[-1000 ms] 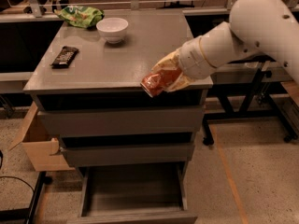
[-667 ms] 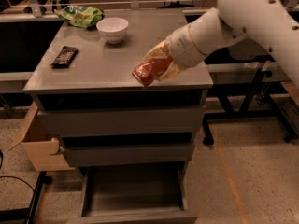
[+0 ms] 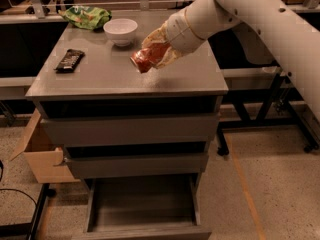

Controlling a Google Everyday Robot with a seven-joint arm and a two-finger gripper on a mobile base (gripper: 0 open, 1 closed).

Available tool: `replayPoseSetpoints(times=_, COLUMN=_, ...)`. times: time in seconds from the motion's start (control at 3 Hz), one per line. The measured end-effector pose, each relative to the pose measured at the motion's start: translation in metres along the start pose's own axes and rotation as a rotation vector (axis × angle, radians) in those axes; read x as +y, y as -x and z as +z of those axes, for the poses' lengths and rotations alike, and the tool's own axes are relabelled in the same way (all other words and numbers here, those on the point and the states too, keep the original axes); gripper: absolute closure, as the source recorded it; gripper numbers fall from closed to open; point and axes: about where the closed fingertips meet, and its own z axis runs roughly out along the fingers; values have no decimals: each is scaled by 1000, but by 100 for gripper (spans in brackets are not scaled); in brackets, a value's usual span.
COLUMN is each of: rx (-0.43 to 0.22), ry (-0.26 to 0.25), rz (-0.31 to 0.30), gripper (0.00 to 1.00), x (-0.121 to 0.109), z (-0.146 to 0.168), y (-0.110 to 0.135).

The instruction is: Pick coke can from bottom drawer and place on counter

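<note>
Camera view: the gripper (image 3: 151, 55) grips the coke can (image 3: 145, 62), upper centre of the frame.
Its fingers pinch the tilted red can from both sides over the counter (image 3: 107, 79), just right of the white bowl (image 3: 120, 31); whether can touches counter I cannot tell; the bottom drawer (image 3: 142, 209) stands pulled out at lower centre.

One coke can (image 3: 148, 59) in one pincer (image 3: 156, 49) over the counter (image 3: 110, 81), one bowl (image 3: 120, 31), one candy bar (image 3: 69, 60), one snack bag (image 3: 86, 17), three drawers (image 3: 130, 130).
</note>
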Motion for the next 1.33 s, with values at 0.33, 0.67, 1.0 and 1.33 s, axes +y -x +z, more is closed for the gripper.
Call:
replayPoseSetpoints(times=0.33, rx=-5, ry=-19, rz=108, gripper=100, x=-23, z=13, y=-15)
replayPoseSetpoints(times=0.67, rx=-30, ry=-9, rz=223, gripper=100, x=-34, z=31, y=-27)
replayPoseSetpoints(times=1.0, rx=-57, ry=23, rz=317, gripper=100, x=-36, z=48, y=-36)
replayPoseSetpoints(times=1.33, rx=-81, ry=64, rz=381, gripper=100, x=-35, z=61, y=-43)
